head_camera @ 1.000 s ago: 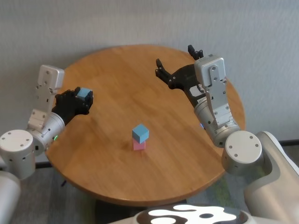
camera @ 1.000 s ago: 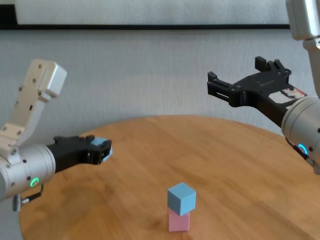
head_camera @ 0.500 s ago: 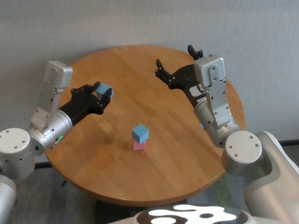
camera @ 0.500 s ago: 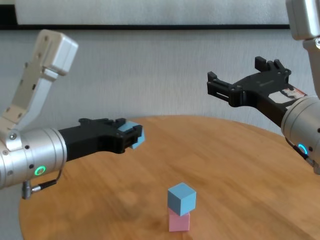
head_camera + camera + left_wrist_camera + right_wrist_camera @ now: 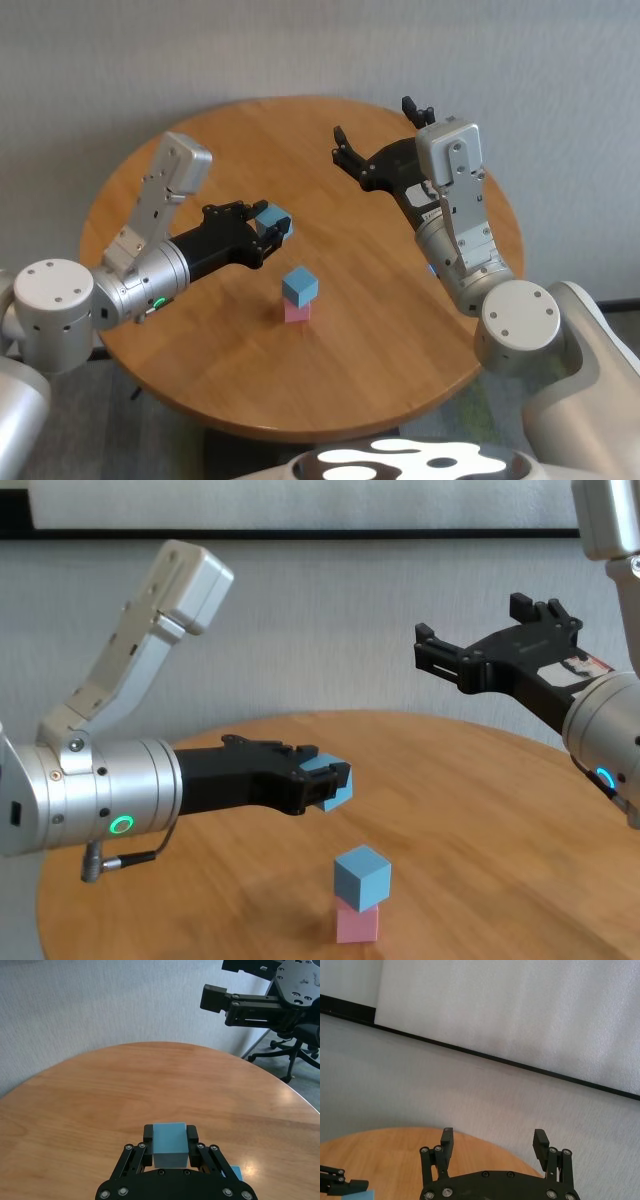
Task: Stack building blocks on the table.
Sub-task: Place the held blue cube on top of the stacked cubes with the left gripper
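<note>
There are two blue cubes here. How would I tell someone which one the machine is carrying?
Start at the round wooden table. Near its middle a blue cube sits on a pink cube. The carried blue cube is the one off the table, pinched in the left tool, above and to the left of that little stack; the right tool hangs open farther back.

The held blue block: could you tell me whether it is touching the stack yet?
Apart. In the chest view the held blue block, clamped in the left gripper, hangs above and left of the stack, with bare table showing between them. The right gripper hovers open.
</note>
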